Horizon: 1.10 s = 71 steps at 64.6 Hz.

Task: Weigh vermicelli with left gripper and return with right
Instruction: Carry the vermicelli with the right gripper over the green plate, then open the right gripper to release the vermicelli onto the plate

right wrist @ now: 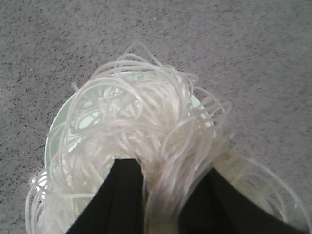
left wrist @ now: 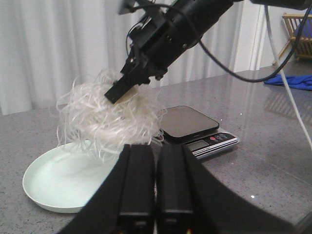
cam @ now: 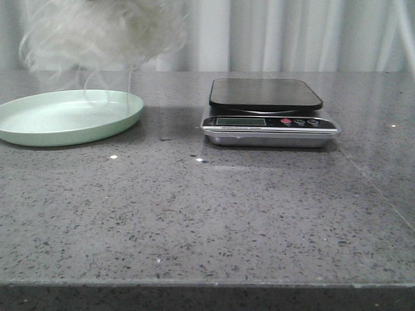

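Looks nearly done imo: right gripper [right wrist: 168, 168] clamped on the fluffy whitish vermicelli [cam: 97, 32] above the mint-green round plate [cam: 39, 133], nothing on the black-topped kitchen scale [cam: 266, 94], left gripper [left wrist: 156, 156] pinched together on nothing.

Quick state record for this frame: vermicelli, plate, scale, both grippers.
vermicelli: held in the air above the plate, strands hanging down
plate: mint green, nothing resting on it
scale: platform bare, to the plate's right in the front view
right gripper: shut on the vermicelli
left gripper: fingers together, holding nothing, back from the plate
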Motion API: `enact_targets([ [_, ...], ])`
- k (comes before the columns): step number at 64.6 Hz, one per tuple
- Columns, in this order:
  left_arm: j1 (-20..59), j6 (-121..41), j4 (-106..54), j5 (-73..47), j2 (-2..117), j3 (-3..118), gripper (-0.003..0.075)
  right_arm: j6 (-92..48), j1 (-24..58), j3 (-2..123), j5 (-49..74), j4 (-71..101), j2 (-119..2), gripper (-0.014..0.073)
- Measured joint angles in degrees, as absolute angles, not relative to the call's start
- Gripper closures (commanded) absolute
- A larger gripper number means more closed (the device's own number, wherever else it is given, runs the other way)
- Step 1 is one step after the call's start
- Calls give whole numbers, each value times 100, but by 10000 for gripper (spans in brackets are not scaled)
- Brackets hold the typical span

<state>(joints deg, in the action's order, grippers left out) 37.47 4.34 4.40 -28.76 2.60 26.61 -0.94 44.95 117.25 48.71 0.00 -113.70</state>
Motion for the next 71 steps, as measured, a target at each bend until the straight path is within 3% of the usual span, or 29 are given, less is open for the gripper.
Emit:
enact_targets([
  [15,3747,434,440,-2876,260,2661,588,-94,4620,12101,4871,119,-12261,371],
  [31,3747,434,440,-2876,260,2661,588,-94,4620,12430,4852,365,-12659,57],
  [37,3747,434,440,-2876,260,2661,588,-94,4620,12515,4872,367,-12715,-6],
  [56,3747,434,440,-2866,260,2661,588,-82,4474,13188,5263,88,-12484,-6],
  [71,3747,434,440,-2866,260,2661,588,-82,3549,13360,6026,39,-11475,-6],
])
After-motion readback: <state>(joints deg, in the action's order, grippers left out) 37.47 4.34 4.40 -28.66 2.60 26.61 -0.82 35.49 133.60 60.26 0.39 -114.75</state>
